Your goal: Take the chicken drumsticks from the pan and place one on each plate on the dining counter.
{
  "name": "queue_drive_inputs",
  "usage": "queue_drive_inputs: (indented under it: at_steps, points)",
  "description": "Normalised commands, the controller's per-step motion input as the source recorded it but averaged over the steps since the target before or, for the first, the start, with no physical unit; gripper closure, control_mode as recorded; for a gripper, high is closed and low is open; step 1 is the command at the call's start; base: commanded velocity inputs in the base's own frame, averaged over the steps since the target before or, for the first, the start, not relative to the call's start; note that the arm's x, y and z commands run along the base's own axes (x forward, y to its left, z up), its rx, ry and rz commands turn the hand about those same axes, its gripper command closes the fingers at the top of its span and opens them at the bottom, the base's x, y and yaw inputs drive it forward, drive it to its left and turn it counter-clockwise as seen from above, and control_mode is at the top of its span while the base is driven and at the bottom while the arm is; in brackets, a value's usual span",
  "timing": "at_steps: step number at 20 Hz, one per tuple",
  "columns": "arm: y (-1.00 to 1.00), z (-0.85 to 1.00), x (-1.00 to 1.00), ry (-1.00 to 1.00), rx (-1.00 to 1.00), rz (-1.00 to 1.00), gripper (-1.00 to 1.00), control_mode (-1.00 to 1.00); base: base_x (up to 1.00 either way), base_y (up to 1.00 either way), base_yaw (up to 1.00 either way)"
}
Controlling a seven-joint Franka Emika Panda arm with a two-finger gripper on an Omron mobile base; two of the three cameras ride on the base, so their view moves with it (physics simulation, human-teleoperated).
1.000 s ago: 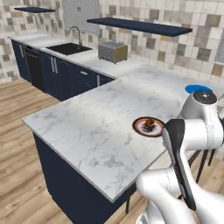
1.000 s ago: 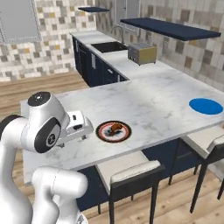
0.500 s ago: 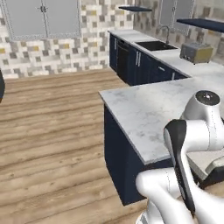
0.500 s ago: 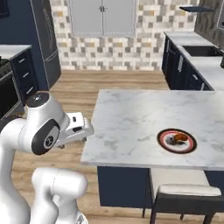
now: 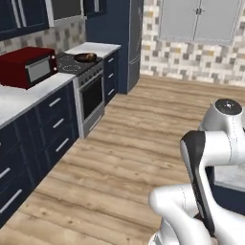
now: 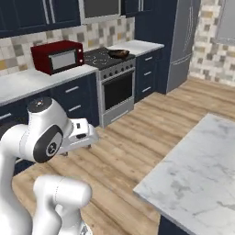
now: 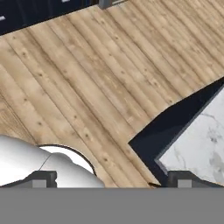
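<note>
Dark pan (image 6: 118, 53) on the black stove (image 6: 106, 58), right of the red microwave (image 6: 57, 56); also far off on the stove in the left base view (image 5: 85, 57). Gripper (image 7: 109, 178) over the wood floor (image 7: 96, 83), well apart from the stove, 2 finger tips spread wide, nothing between. Corner of the white marble dining counter (image 6: 197, 170) across the floor from the stove. Drumsticks too small to make out.

White arm folded close over its base, claw (image 7: 109, 180) pointing down, fingers spread apart, empty
</note>
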Motion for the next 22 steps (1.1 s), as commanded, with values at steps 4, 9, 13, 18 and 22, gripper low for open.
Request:
queue_drive_inputs:
  at_steps: [4, 9, 13, 18, 22]
  points:
    - [0.00, 0.00, 0.00, 0.00, 0.00, 0.00, -1.00, 1.00, 0.72, -0.04, 0.74]
    - [0.00, 0.00, 0.00, 0.00, 0.00, 0.00, -1.00, 1.00, 0.99, -0.03, 0.15]
    - [0.00, 0.00, 0.00, 0.00, 0.00, 0.00, -1.00, 1.00, 1.00, -0.03, 0.00]
    - [0.00, 0.00, 0.00, 0.00, 0.00, 0.00, -1.00, 1.00, 1.00, -0.07, 0.00]
    - [0.00, 0.00, 0.00, 0.00, 0.00, 0.00, -1.00, 1.00, 1.00, -0.23, 0.00]
